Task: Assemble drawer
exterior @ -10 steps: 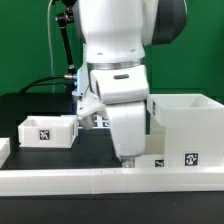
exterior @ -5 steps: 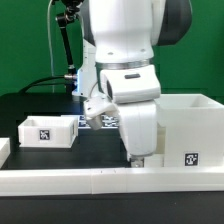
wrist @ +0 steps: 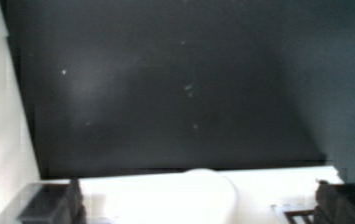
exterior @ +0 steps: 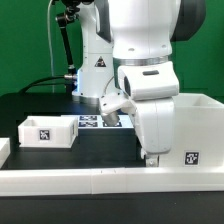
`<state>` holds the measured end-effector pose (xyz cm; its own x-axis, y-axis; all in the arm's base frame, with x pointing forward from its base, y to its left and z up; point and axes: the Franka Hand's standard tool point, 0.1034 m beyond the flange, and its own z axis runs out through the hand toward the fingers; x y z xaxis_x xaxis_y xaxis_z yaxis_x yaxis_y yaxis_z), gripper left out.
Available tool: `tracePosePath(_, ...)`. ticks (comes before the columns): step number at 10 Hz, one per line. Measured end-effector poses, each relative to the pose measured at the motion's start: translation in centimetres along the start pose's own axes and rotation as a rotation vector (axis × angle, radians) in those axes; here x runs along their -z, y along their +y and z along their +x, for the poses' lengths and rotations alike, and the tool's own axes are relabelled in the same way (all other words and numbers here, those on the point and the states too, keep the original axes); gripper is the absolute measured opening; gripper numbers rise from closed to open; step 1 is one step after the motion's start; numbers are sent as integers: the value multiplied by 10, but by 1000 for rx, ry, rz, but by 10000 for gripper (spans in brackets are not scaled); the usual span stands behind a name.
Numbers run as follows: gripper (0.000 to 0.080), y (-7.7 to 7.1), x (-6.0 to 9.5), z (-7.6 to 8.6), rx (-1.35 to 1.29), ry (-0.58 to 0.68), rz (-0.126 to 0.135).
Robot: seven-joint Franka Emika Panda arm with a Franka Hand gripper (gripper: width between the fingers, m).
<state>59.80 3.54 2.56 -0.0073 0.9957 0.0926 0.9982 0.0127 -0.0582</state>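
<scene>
Two white drawer parts sit well apart on the black table [exterior: 40, 105]: we see the small drawer box [exterior: 45, 131] at the exterior view's left and the big housing [exterior: 205, 130] at its right. Our gripper [exterior: 152, 158] hangs low just beside the housing, its fingers [wrist: 49, 205] spread wide.

place: robot lab | cues: green backdrop [exterior: 25, 45], black table [exterior: 100, 145], marker board [exterior: 92, 121], Franka arm [exterior: 150, 40]

White arm [exterior: 150, 60] and white drawer box [exterior: 200, 125], lower right, with black-and-white patterned tag [exterior: 192, 158], on black table [exterior: 100, 148], green backdrop [exterior: 25, 40].
</scene>
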Motion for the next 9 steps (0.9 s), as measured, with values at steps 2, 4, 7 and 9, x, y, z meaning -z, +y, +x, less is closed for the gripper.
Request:
tracePosePath(2, 649, -1, 0, -24, -8, -4, 1)
tracePosePath(4, 649, -6, 3, -48, -44, -5, -2)
tracePosePath(7, 649, -34, 16, -73, -98, -13, -2)
tracePosePath(9, 649, -58, 28, -88, -131, -22, 5)
